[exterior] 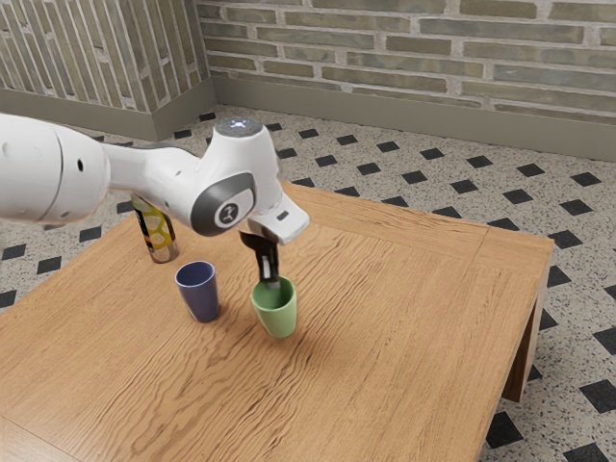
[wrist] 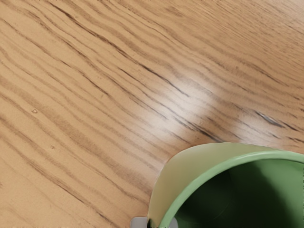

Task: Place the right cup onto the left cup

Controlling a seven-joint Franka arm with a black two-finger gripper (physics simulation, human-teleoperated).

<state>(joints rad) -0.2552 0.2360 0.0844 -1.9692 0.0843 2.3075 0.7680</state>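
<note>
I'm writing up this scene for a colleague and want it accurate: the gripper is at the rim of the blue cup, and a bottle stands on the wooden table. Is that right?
Not quite: the gripper is at the rim of the green cup, not the blue cup, as the exterior view shows. A bottle does stand on the wooden table.
</note>
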